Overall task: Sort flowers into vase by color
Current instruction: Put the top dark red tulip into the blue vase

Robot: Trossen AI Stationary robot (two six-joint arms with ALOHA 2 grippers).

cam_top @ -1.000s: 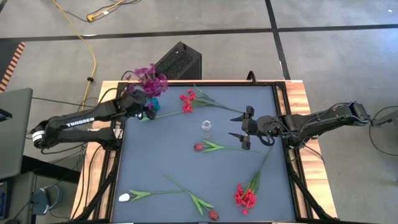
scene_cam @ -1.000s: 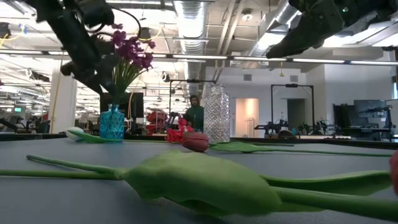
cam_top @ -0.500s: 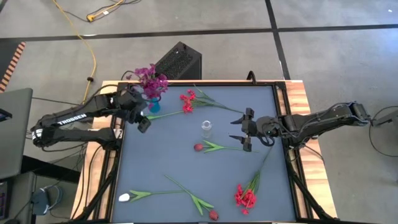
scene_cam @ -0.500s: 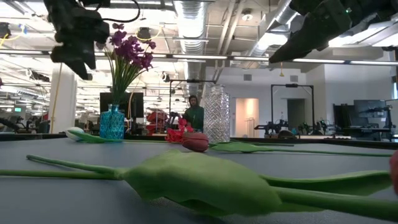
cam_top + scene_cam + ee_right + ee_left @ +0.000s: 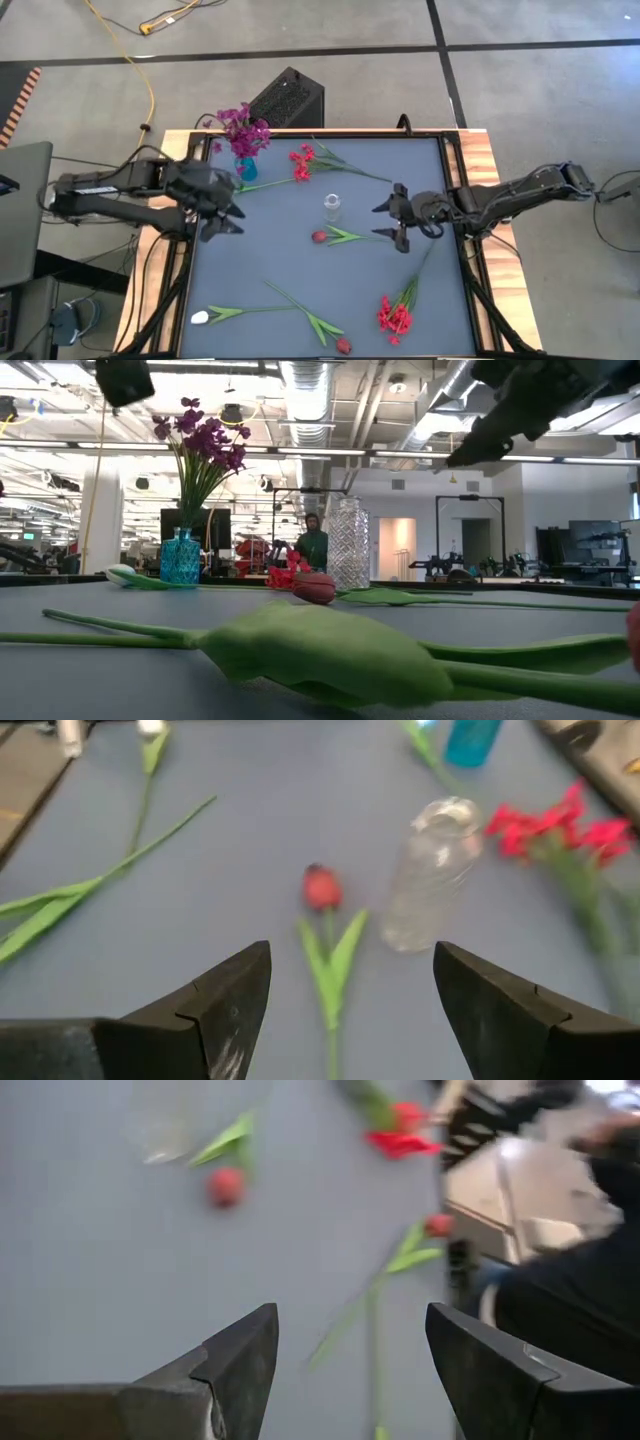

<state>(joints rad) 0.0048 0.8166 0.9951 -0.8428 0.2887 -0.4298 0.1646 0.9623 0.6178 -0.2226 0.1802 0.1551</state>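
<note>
A blue vase [image 5: 245,168] at the table's far left holds purple flowers [image 5: 241,125], which also show in the low view [image 5: 200,442]. A clear vase [image 5: 331,207] stands mid-table. A single red tulip [image 5: 319,237] lies flat beside it. My right gripper [image 5: 383,222] hovers open just right of the tulip's leaves, and its wrist view shows the tulip [image 5: 321,887] ahead of the open gripper [image 5: 350,955]. My left gripper [image 5: 224,222] is open over the table's left side, near of the blue vase, holding nothing [image 5: 350,1320].
A red cluster [image 5: 302,163] lies at the far side and another red cluster [image 5: 393,318] near the right corner. A white-bloomed stem [image 5: 200,317] and a red tulip [image 5: 343,346] lie along the near edge. The leaf of a stem on the table [image 5: 330,655] fills the low view's foreground.
My left gripper has drawn back from the blue vase toward the near edge and risen, leaving the purple flowers standing in the vase. My right gripper has shifted slightly toward the single red tulip.
</note>
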